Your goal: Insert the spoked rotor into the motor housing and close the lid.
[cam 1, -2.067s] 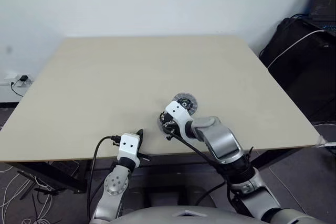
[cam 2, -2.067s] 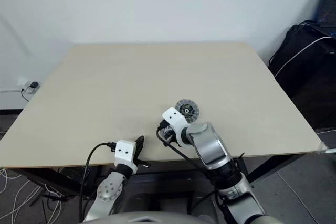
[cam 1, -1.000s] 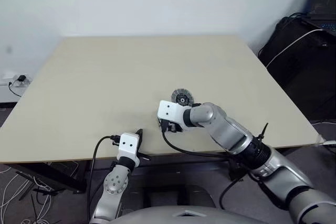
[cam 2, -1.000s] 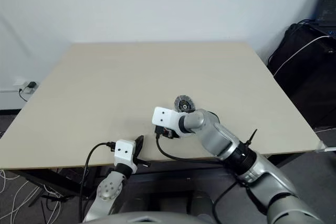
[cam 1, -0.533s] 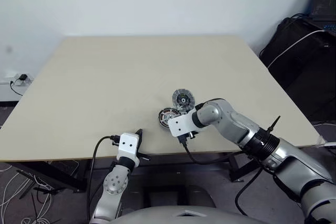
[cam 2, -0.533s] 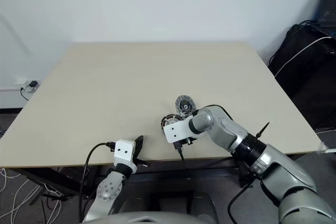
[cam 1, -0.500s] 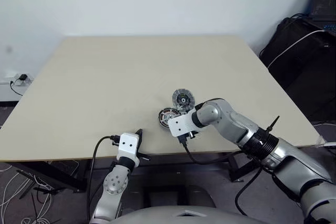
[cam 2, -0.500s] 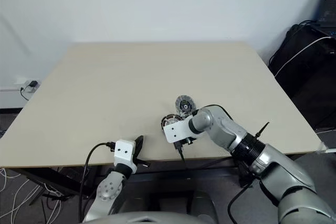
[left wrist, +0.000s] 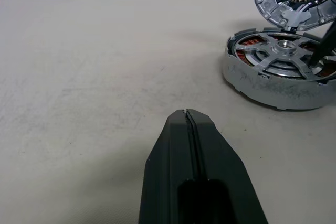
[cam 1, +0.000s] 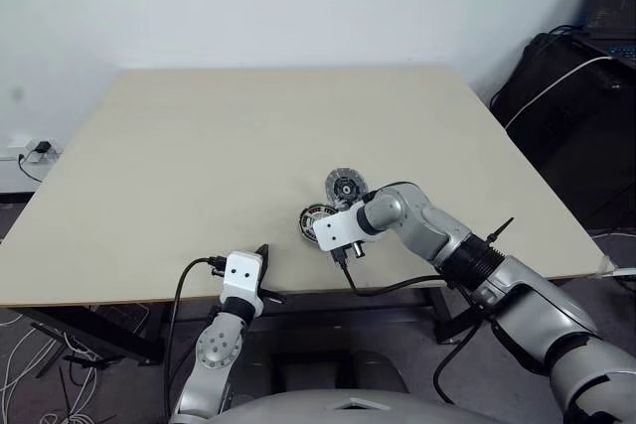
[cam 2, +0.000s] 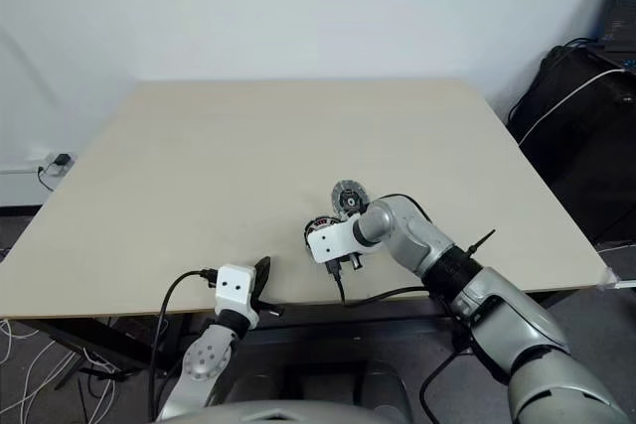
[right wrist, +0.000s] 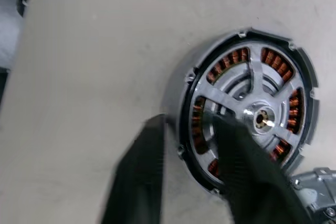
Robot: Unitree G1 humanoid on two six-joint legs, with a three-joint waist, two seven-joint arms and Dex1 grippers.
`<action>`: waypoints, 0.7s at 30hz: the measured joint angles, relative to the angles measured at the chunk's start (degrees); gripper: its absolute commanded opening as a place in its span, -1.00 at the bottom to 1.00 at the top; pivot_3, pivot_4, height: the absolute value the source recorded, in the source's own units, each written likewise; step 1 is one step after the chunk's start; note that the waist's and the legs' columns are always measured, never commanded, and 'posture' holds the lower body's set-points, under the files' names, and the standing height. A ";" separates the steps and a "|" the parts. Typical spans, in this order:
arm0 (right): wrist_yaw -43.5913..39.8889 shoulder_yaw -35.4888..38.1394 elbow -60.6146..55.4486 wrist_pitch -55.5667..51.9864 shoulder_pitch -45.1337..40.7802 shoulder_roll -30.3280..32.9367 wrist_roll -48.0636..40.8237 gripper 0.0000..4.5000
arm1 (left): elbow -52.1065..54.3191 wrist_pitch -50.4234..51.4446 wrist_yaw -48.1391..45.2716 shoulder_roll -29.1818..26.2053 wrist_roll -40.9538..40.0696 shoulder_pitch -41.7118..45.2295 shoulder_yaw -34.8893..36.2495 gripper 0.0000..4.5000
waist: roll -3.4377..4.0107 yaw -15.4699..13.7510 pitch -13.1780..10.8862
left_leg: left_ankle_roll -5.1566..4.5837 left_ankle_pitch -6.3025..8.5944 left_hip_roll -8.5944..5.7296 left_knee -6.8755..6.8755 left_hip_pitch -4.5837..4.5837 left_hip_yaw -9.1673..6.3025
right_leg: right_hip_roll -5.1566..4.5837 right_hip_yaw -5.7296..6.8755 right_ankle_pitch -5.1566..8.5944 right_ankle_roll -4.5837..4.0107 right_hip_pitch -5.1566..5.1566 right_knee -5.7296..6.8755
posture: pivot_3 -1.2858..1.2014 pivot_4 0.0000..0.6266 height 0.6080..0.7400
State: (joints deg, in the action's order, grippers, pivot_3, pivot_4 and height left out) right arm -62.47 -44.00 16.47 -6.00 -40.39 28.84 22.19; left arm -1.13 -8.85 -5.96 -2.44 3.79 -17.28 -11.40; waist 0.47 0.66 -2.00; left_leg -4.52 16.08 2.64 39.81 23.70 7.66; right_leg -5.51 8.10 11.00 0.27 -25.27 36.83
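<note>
The motor housing [left wrist: 262,85] lies near the table's front edge, its copper windings showing between the silver arms of the spoked rotor [right wrist: 257,116], which sits inside it. The lid [cam 1: 345,187] rests just behind, tilted against the housing's far rim with its dark-hub face showing. My right gripper [right wrist: 186,121] points steeply down at the housing's near side and straddles its rim, one finger [right wrist: 139,182] against the outer wall, the other over the rotor. My left gripper [left wrist: 186,113] hovers shut and empty at the front edge, left of the housing.
The beige table [cam 1: 199,146] is bare towards the back and left. A black cable [cam 1: 397,288] from my right wrist hangs over the front edge. Black bags [cam 1: 576,96] stand on the floor to the right.
My right gripper has come off the top of the housing to its near side, sunk and rolled, and its fingers have opened wider about the rim. The housing with the rotor has come into sight. The left arm stayed still.
</note>
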 measured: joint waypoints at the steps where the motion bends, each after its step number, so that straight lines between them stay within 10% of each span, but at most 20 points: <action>1: -0.14 0.14 0.22 0.38 -0.06 -0.06 0.17 -0.89 | 0.00 0.00 0.04 0.00 0.00 0.00 0.14 -1.00 | 0.01 0.11 0.01 | 0.01 -0.01 0.01 0.01 -0.06 0.01 | -0.02 -0.02 0.00 0.00 0.04 0.01 | 0.03 -1.00 1.00; 21: 1.20 10.60 -11.62 -22.33 10.46 -3.97 -3.15 -0.95 | 0.00 -0.06 -0.38 0.14 -0.43 -0.18 0.06 -1.00 | 0.04 -0.13 0.01 | 0.04 -0.01 0.04 0.03 0.11 -0.04 | -0.10 0.07 0.00 -0.04 -0.12 0.03 | 0.03 -1.00 1.00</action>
State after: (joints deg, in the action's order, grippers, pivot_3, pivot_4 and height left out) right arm -61.27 -33.40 4.84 -28.34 -29.93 24.87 19.04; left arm -1.13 -8.91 -6.33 -2.30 3.35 -17.46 -11.34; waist 0.51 0.52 -2.00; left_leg -4.48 16.08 2.68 39.84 23.81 7.62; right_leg -5.61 8.18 11.00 0.23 -25.39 36.86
